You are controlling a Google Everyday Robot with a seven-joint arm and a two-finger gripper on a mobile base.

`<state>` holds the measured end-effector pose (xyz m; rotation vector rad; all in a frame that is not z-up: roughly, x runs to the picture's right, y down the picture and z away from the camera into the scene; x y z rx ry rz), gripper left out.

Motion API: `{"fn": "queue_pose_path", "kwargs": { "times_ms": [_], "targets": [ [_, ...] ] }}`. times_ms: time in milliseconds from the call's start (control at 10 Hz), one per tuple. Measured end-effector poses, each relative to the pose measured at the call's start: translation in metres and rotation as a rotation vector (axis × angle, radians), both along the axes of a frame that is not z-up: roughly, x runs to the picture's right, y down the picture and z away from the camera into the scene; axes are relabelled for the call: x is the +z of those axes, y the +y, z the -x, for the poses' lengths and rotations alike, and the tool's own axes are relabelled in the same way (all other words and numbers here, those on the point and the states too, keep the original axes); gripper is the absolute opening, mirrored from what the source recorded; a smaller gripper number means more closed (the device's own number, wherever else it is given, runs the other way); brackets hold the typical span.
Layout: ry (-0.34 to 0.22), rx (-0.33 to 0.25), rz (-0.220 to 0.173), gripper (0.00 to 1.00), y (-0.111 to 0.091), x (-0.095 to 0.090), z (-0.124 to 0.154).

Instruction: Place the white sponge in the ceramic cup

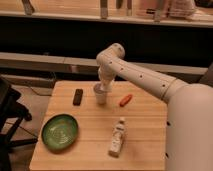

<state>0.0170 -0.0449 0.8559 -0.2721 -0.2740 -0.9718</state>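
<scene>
1. Gripper (103,87) sits at centre frame, pointing down at the mouth of the ceramic cup (100,95). The arm (131,74) reaches in from the robot body at right.
2. Gripper state: cannot tell. Its tip merges with the cup rim in this view.
3. White sponge: not separable from the pale gripper and pale cup. Judged to be at the gripper tip or already in the cup, since no sponge lies on the table (145,127).
4. Cup stands upright in the upper middle of the table, between the black object (78,96) to its left and the orange object (126,100) to its right, apart from both.
5. Handling, by judgement: the sponge is light, soft and compressible. Hold it across its narrow sides so it squeezes small enough for the opening. It may spring back and catch on the rim.
6. The cup is rigid, breakable and small enough to tip, so avoid sideways pushes.
7. Green bowl (60,131) at lower left and white bottle-shaped object (118,136) at lower centre are well clear.
</scene>
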Motion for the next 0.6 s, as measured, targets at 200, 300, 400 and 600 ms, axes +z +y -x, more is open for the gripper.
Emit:
{"fn": "queue_pose_path", "kwargs": {
  "times_ms": [200, 300, 400, 600],
  "targets": [
    [-0.004, 0.0, -0.003, 0.01, -0.0005, 0.0013, 0.0002],
    [-0.007, 0.0, -0.005, 0.07, -0.0008, 0.0019, 0.0002],
    [-0.009, 0.0, -0.007, 0.08, -0.0014, 0.0023, 0.0004],
    [-0.013, 0.0, -0.01, 0.08, -0.0022, 0.0035, 0.0009]
  ]
}}
